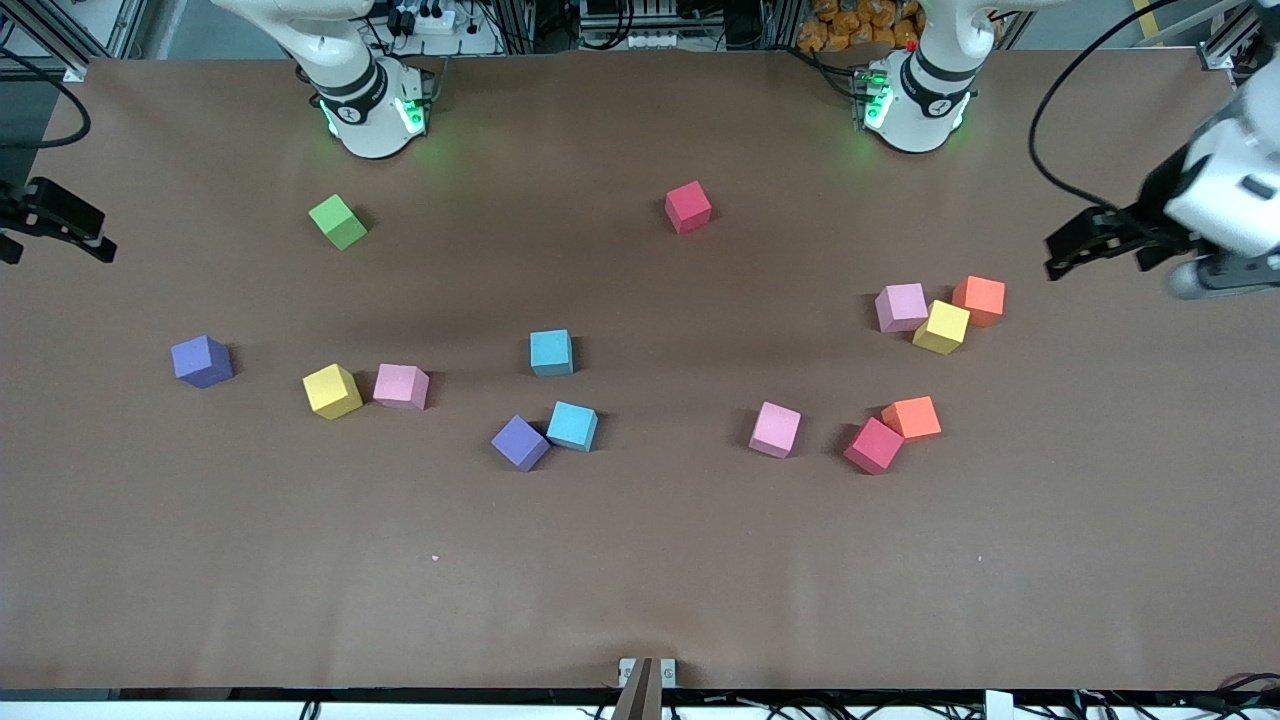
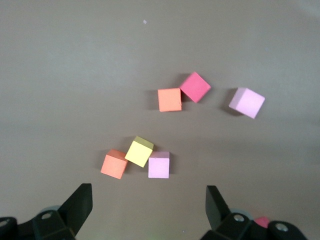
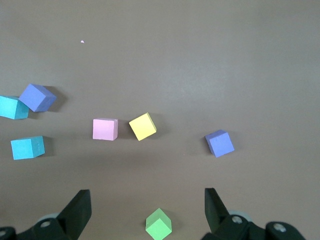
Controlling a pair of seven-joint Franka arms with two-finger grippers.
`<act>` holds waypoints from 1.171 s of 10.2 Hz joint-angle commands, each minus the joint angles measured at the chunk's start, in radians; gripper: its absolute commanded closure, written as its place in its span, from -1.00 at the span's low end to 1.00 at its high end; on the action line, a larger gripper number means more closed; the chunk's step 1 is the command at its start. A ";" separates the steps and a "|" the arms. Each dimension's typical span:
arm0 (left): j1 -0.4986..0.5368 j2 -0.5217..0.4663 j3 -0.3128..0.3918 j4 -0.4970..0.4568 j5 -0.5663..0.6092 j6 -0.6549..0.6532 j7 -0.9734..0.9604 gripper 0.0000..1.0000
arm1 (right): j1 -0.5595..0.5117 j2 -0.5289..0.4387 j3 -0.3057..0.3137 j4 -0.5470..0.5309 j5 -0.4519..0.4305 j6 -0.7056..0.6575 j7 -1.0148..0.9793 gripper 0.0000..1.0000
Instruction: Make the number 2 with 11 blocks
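Step one, nothing laid yet: no number 2 on the table (image 1: 640, 600), blocks all loose. Nearest me: purple block (image 1: 520, 442), light blue block (image 1: 572, 426), red block (image 1: 873, 445) touching orange block (image 1: 911, 417). Farthest: lime-green cube (image 1: 338, 222), which I'd leave. Left gripper (image 1: 1062, 250) and right gripper (image 3: 147, 200) hang over their own table ends, both wide, empty. Next: I pick a first block & a bare mid-table spot. No writing legible.
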 commanded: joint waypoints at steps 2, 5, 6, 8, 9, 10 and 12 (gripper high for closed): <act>-0.008 -0.040 -0.103 -0.225 -0.016 0.118 -0.003 -1.00 | 0.000 0.082 0.004 -0.123 0.000 0.103 0.003 -1.00; -0.013 0.000 -0.278 -0.395 -0.017 0.216 -0.257 -1.00 | 0.015 0.245 0.004 -0.148 0.004 0.247 0.001 -1.00; -0.013 0.004 -0.356 -0.484 -0.017 0.321 -0.393 -1.00 | 0.016 0.259 0.004 -0.183 0.004 0.300 0.001 -1.00; -0.015 0.050 -0.477 -0.591 -0.020 0.473 -0.599 -1.00 | 0.035 0.270 0.004 -0.248 0.004 0.368 0.001 -1.00; -0.022 0.096 -0.529 -0.593 -0.055 0.491 -0.714 -1.00 | 0.047 0.288 0.004 -0.249 0.004 0.368 0.001 -1.00; -0.033 0.130 -0.569 -0.597 -0.109 0.527 -0.843 -1.00 | 0.062 0.308 0.004 -0.251 0.006 0.367 0.001 -1.00; -0.153 0.208 -0.594 -0.619 -0.115 0.677 -1.065 -1.00 | 0.088 0.347 0.004 -0.250 0.012 0.367 0.001 -1.00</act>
